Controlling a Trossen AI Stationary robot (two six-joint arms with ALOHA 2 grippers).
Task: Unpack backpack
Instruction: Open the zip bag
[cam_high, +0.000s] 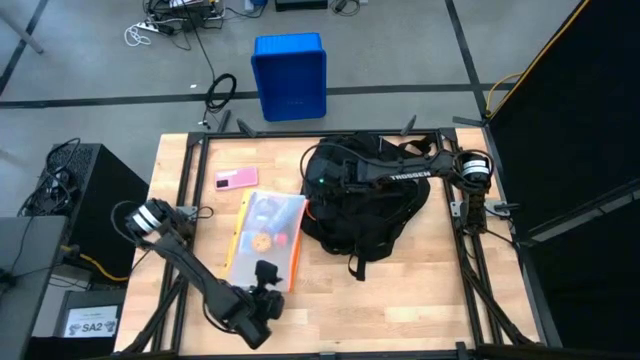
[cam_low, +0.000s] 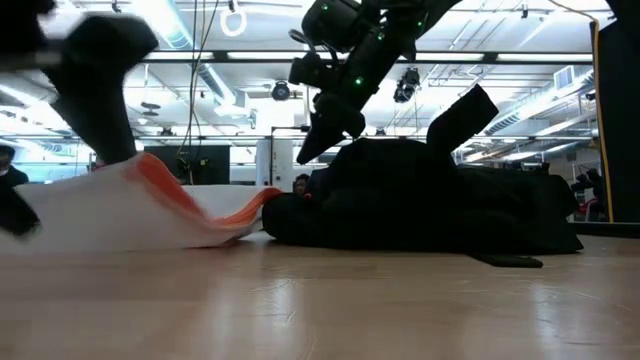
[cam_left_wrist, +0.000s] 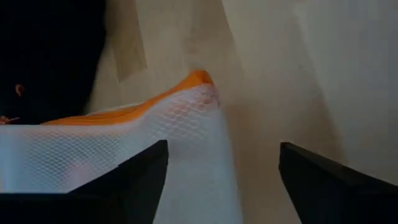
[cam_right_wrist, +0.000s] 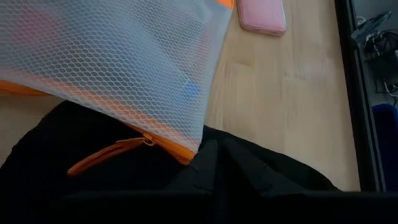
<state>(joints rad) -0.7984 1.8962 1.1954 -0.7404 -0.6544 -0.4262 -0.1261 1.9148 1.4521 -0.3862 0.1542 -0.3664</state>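
Note:
The black backpack (cam_high: 368, 205) lies slumped on the wooden table (cam_high: 400, 300), right of the middle. A white mesh pouch (cam_high: 266, 238) with orange zipper edges lies flat to its left. One corner of the pouch (cam_right_wrist: 180, 146) rests against the backpack's fabric (cam_right_wrist: 124, 180). My left gripper (cam_high: 266, 287) is open at the pouch's near end. A corner of the pouch (cam_left_wrist: 202, 93) shows just ahead of and between its fingers. My right gripper (cam_high: 318, 180) points down onto the backpack's left top (cam_low: 340, 160), with its fingers shut. My left gripper (cam_left_wrist: 224, 149) stands open over the pouch's near corner. One finger (cam_left_wrist: 134, 174) shows in front of the mesh, and I cannot tell whether it touches. My right gripper (cam_low: 305, 155) comes slanting down from the right onto the backpack's upper left edge. It is black on black, so I cannot tell whether it pinches fabric.
A pink flat case (cam_high: 236, 178) lies on the table beyond the pouch, toward the far left. A blue crate (cam_high: 290, 75) stands on the floor past the far edge. Bare wood shows along the near edge and to the right of the backpack.

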